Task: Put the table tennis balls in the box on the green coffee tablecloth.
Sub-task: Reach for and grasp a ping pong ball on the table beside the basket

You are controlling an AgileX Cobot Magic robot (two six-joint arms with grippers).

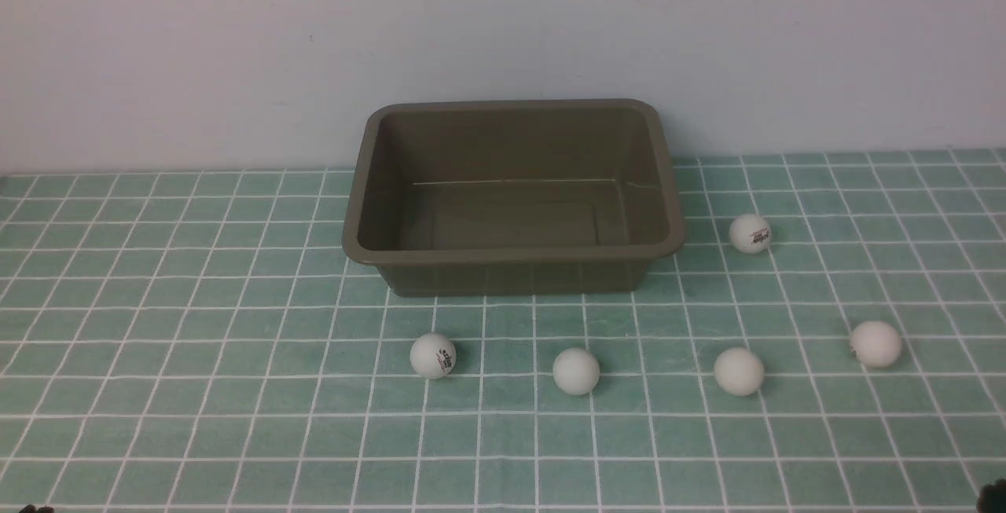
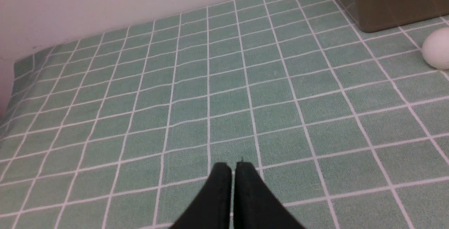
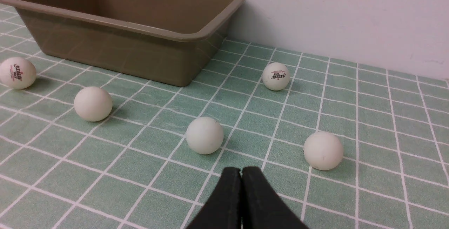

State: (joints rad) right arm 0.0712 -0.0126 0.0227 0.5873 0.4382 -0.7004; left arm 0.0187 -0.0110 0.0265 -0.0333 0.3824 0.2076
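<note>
The olive-brown box (image 1: 515, 265) stands empty at the back middle of the green tablecloth (image 1: 196, 324). Several white table tennis balls lie loose on the cloth: one with a logo (image 1: 433, 356), a plain one (image 1: 576, 371) and another plain one (image 1: 739, 371) in front of the box, one (image 1: 875, 343) further right, one with a logo (image 1: 750, 233) beside the box's right wall. My left gripper (image 2: 233, 166) is shut on nothing over bare cloth, left of the box (image 2: 396, 8). My right gripper (image 3: 241, 170) is shut and empty, just short of two balls (image 3: 204, 135) (image 3: 323, 150).
A pale wall (image 1: 503, 42) rises right behind the box and the cloth's far edge. In the left wrist view the cloth's left edge (image 2: 15, 71) shows by the wall, and one ball (image 2: 436, 48) lies near the box corner.
</note>
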